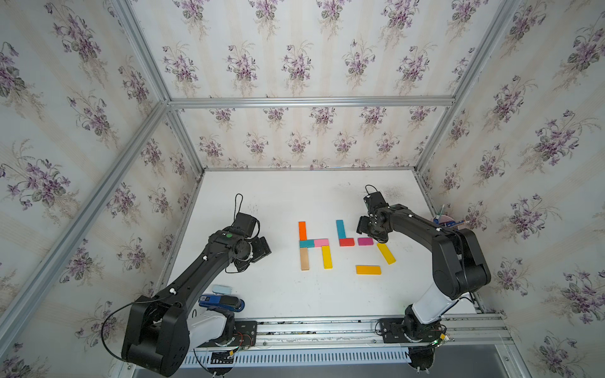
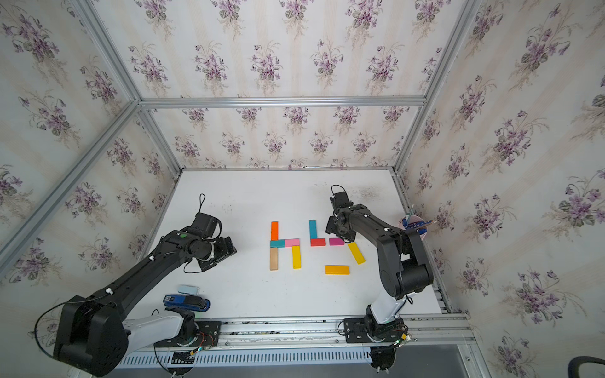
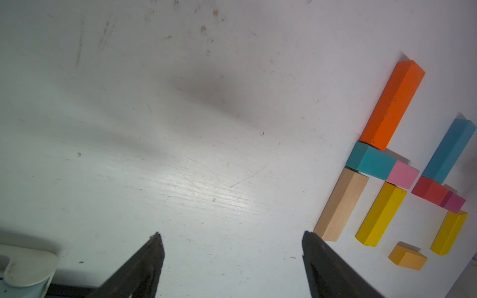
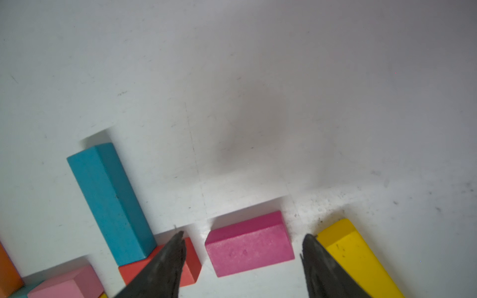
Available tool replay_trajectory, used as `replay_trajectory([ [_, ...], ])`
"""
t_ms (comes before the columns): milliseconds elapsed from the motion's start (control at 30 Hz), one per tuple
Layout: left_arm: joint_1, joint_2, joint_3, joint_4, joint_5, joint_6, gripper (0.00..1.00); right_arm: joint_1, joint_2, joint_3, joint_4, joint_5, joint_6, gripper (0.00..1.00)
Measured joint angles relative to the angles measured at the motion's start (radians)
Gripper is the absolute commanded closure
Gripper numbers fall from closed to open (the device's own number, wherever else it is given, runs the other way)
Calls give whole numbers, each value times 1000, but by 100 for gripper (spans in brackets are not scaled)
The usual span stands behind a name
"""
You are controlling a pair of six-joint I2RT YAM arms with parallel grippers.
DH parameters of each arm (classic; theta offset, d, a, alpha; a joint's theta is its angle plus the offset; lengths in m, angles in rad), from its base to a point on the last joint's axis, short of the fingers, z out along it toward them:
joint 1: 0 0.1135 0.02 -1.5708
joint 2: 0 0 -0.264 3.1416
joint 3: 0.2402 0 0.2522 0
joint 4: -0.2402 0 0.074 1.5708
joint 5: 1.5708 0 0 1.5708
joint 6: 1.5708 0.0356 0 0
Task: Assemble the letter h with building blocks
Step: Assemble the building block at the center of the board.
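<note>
One magenta block (image 4: 249, 245) just beneath right tool (image 4: 244, 236)

The white desk (image 3: 206, 129) is smooth with a faint sheen, scratched and smudged. The bare wooden block (image 3: 340, 203) shows pale grain. The magenta block (image 4: 249, 245) wears matt, slightly grainy paint. The frame rail (image 1: 311, 102) is brushed metal and the walls (image 1: 294, 49) are flowered paper. The right fingers (image 4: 165, 265) look dull, dark and rough.
</note>
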Motion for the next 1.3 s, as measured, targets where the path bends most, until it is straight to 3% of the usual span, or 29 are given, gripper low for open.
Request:
replay_trajectory([
  [167,0,-5,-7,0,0,0,14,-16,18,6,16,1,55,38],
  [433,0,-6,-22,1,1,0,14,-33,33,-23,50,-26,50,30],
  [833,0,-2,-21,19,3,0,14,-32,43,-67,93,-111,42,29],
  [1300,0,6,-9,22,4,2,14,-31,55,-39,95,-100,22,29],
])
